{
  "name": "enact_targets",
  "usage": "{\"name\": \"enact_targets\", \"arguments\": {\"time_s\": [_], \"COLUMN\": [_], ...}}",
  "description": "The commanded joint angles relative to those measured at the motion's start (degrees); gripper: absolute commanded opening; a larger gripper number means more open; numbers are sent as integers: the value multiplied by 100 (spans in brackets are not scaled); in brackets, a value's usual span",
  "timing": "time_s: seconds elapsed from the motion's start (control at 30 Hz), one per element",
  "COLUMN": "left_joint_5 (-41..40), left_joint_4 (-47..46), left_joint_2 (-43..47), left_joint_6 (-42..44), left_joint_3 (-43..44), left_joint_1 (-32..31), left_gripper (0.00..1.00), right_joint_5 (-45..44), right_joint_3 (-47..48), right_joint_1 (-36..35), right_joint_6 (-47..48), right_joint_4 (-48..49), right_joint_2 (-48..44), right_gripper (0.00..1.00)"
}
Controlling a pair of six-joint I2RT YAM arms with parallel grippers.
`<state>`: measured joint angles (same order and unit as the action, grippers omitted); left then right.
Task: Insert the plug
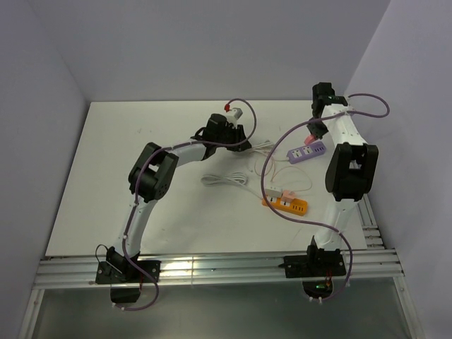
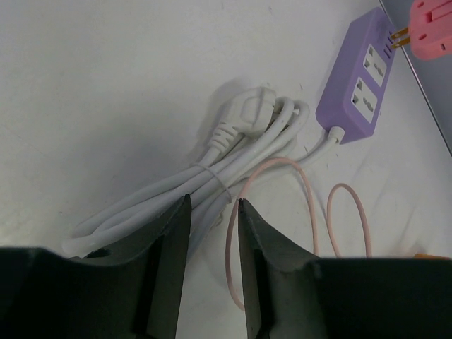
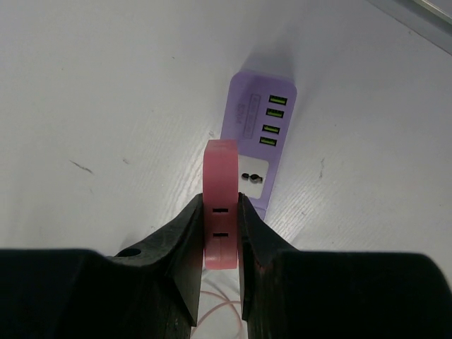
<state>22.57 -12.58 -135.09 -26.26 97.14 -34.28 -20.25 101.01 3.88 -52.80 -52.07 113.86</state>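
- Overhead view: white surface [image 1: 141, 155] carries a purple rectangular power strip [image 1: 307, 151] right of centre. An orange power strip [image 1: 286, 205] lies below it, well apart. A loose white cable coil [image 1: 224, 180] sits mid-frame.
- Left wrist view: a tied bundle of white cable [image 2: 233, 166] with a white moulded plug [image 2: 251, 113] fills the centre, just beside the purple strip's lower end. A thin pink cord [image 2: 307, 198] loops at lower right, near the bundle.
- Left tool [image 2: 213, 205]: fingers spread with a narrow gap, sitting over the tied bundle. Cannot tell whether they touch the cable.
- Right tool [image 3: 220, 205]: pressed together on the flat sides of the pink plastic plug [image 3: 220, 169].
- Plug location: in the right tool, over the near end of the purple strip, covering part of one white socket face [image 3: 252, 175]. Four green-lit USB ports [image 3: 272, 120] lie further up the frame.
- Plug axis, right wrist view: long axis runs up the frame, roughly in line with the strip's length.
- Left wrist view, upper right corner: brass prongs [image 2: 399, 35] point lower left toward the strip's far end. Cannot tell whether they touch it.
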Motion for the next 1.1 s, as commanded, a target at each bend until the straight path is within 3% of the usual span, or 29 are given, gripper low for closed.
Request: {"name": "enact_targets", "arguments": {"time_s": [0.0,0.17,1.07], "left_joint_5": [196,108,204], "left_joint_4": [-191,-351,-412], "left_joint_2": [447,659,633], "left_joint_6": [-28,-37,-46], "left_joint_3": [-274,-635,-626], "left_joint_1": [-140,-175,-193], "left_gripper": [38,33,32], "right_joint_5": [-295,-401,-638], "right_joint_3": [33,-81,-275], "right_joint_1": [-98,-194,-221], "right_joint_6": [-108,-29,-135], "right_joint_4": [-13,-40,347], "right_joint_2": [-136,-197,-5], "right_gripper": [0,0,0]}}
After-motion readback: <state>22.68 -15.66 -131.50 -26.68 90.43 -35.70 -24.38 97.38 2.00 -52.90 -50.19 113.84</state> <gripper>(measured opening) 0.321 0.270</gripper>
